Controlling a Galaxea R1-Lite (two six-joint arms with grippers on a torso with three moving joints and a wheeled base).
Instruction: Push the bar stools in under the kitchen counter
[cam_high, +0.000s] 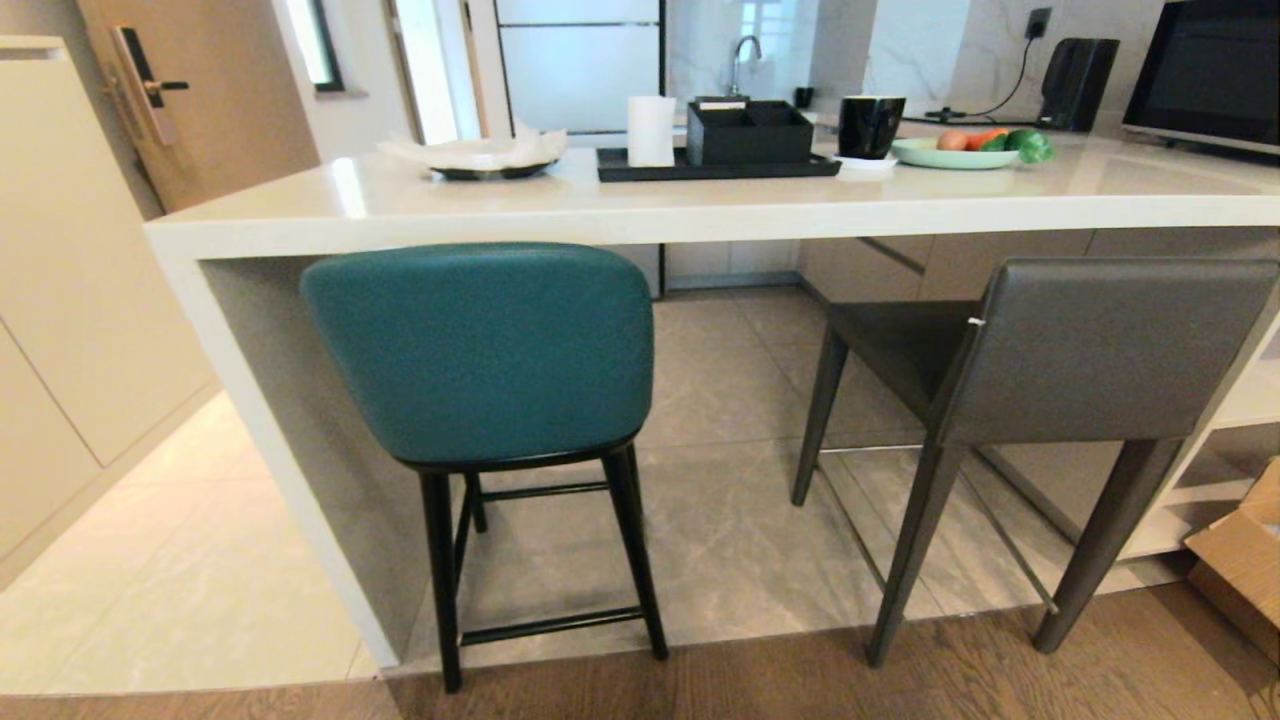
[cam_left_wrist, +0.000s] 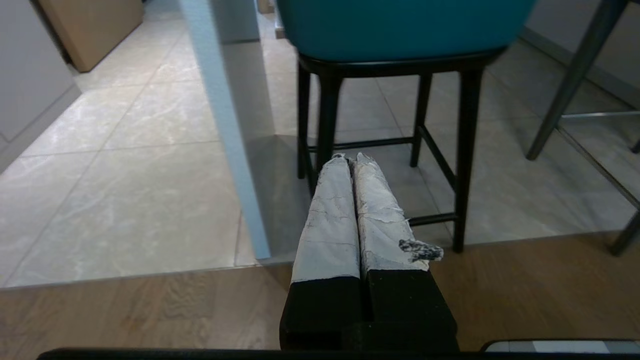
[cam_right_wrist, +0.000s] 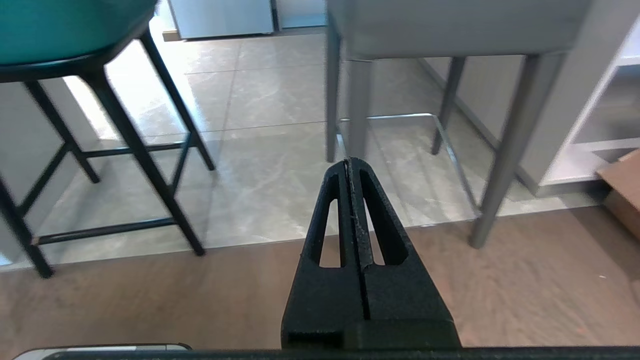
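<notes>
Two bar stools stand at the table (cam_high: 700, 205), which has a thick, shiny, off-white stone top and a white side panel on the left. The teal stool (cam_high: 480, 350) on the left has a soft, round, curved back with a bumpy leather look, and thin black legs joined by black bars. Its back sits right under the near edge of the table top, and its near legs stand on the brown wood floor (cam_high: 800, 670). The grey stool (cam_high: 1080, 350) on the right has a flat, square back and smooth grey legs that get thinner toward the bottom; it is turned a little and its back pokes out past the table edge. On the table are a black tray (cam_high: 715, 168) holding one white roll (cam_high: 651, 130) and one black box (cam_high: 748, 133), one black cup (cam_high: 870, 125), one green plate (cam_high: 950, 155) with some fruit and vegetables, and one dark plate (cam_high: 490, 170) with crumpled white paper. The left claw (cam_left_wrist: 351, 159), wrapped in white tape, is clenched tight and holds nothing. The right claw (cam_right_wrist: 349, 162), black with holes in its fingers, is also clenched and empty. Both point forward, well above the floor, in front of the stools.
</notes>
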